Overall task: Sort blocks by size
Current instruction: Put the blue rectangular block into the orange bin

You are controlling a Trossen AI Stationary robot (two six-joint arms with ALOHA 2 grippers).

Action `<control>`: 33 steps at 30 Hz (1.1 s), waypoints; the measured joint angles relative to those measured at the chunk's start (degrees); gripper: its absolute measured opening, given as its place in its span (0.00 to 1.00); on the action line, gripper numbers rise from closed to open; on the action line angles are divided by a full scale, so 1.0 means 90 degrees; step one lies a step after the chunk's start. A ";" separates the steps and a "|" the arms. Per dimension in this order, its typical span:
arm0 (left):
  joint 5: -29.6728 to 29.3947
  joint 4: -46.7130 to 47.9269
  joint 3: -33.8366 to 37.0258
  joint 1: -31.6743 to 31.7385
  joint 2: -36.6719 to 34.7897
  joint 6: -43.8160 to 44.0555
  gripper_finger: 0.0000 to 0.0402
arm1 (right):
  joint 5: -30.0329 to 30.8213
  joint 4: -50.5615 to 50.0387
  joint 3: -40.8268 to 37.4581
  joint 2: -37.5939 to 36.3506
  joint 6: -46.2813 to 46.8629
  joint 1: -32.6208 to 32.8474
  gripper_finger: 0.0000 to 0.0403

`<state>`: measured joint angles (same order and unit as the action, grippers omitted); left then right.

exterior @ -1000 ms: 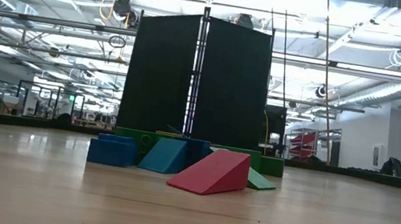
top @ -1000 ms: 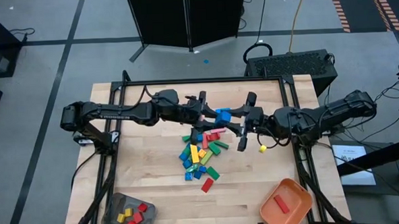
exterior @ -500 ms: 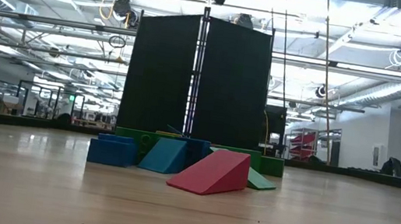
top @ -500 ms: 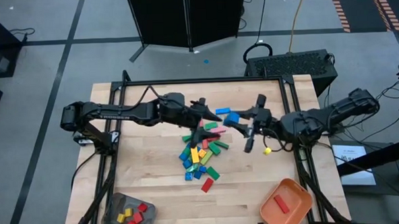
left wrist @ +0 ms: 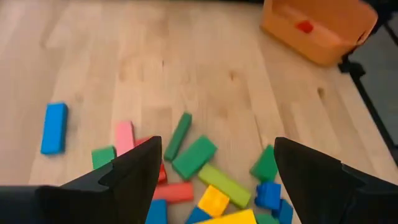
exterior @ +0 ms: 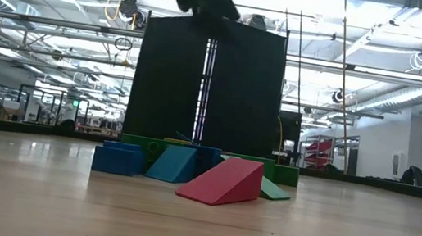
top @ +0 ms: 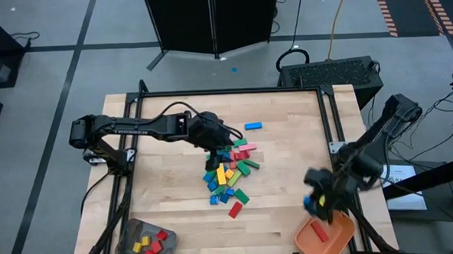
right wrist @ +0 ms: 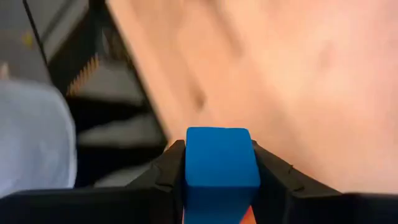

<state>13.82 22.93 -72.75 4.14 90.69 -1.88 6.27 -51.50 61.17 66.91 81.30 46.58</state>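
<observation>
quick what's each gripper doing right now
left gripper: open, empty, over the block pile.
right gripper: shut on a blue block, above the orange tray.

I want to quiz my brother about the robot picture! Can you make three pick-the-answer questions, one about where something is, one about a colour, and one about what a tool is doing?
1. Where is the right tool?
A. Over the pile of blocks
B. Near the orange tray
C. Beside the grey container

2. What colour is the block in the right tool?
A. Blue
B. Yellow
C. Pink

3. How is the left tool?
A. Shut on a green block
B. Shut on nothing
C. Open, above the pile of blocks

Answers:
1. B: from above, it sits at the tray's edge, far from the pile.
2. A: the right wrist view shows a blue block between its fingers.
3. C: its fingers stand wide apart with nothing between them.
</observation>
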 joint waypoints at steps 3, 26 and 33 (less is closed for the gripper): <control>0.0000 0.0165 0.0069 0.0000 0.0010 -0.0006 0.77 | -0.0768 0.0251 0.0000 0.0394 0.0391 0.0315 0.28; -0.0986 0.0297 0.0411 0.0066 0.1430 -0.0714 0.77 | -0.1728 0.0890 -0.0005 0.1776 0.0796 0.0668 0.85; -0.1202 0.0446 0.0413 0.0255 0.1981 -0.0846 0.77 | -0.1703 0.0893 -0.0005 0.1776 0.0830 0.0666 0.78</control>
<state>3.01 26.94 -69.04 6.44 108.51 -9.50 -9.06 -43.46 61.12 82.89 88.77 52.58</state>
